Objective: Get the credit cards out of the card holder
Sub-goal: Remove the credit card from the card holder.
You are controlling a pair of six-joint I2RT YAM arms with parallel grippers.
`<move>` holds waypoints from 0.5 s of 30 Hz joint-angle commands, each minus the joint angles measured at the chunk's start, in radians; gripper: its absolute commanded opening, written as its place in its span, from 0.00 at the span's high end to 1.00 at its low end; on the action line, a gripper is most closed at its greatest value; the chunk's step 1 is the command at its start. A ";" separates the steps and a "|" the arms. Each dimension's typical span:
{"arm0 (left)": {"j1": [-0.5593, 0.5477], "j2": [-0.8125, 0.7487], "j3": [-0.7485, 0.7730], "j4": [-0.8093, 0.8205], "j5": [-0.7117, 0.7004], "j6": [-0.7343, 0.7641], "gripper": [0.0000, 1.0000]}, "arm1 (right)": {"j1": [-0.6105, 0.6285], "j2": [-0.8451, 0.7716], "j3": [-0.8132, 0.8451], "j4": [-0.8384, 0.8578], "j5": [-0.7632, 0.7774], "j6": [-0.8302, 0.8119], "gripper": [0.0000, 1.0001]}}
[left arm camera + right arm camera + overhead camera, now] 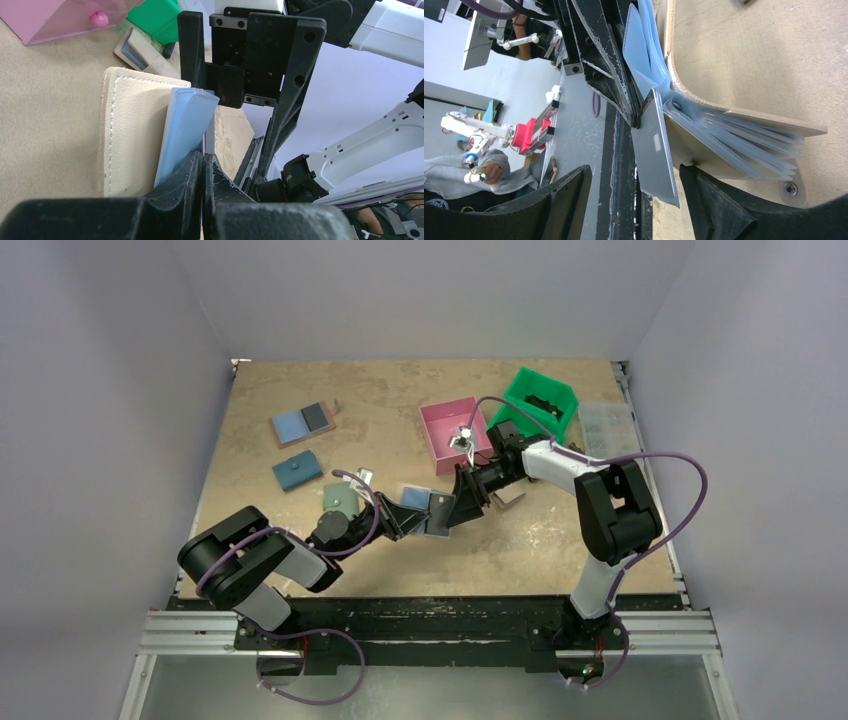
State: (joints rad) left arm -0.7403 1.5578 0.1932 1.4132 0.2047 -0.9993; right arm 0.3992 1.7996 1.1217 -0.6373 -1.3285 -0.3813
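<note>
The card holder [415, 498] hangs above the table's middle, its beige cover [131, 131] and pale blue sleeves [186, 125] fanned open. My left gripper [204, 156] is shut, pinching the holder's edge where a thin grey credit card [655, 150] sticks out. That card [438, 512] points toward my right gripper [635, 169], which is open. Its two fingers [569, 200] stand on either side of the card's free end without touching it. In the left wrist view the right gripper's fingers [190, 50] face the holder head on. Any other credit cards are hidden in the sleeves.
A pink bin [437, 430], a green bin [562, 402] and a clear parts box [608, 425] stand at the back right. At the back left lie a blue-and-black holder [303, 422], a teal one [297, 471] and a green one [340, 498]. A beige wallet [510, 496] lies under the right arm.
</note>
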 commanded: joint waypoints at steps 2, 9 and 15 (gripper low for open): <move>-0.008 -0.027 0.047 0.135 0.011 -0.048 1.00 | 0.004 -0.005 0.003 0.021 -0.038 -0.001 0.24; -0.009 -0.042 0.048 0.038 -0.025 -0.017 1.00 | 0.003 -0.002 0.005 0.021 -0.046 0.001 0.39; -0.008 -0.097 0.055 -0.053 -0.050 0.010 1.00 | 0.003 0.001 0.007 0.014 -0.038 -0.001 0.34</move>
State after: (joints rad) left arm -0.7429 1.5219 0.2062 1.3304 0.1768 -1.0077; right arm 0.3992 1.7996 1.1217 -0.6334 -1.3361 -0.3782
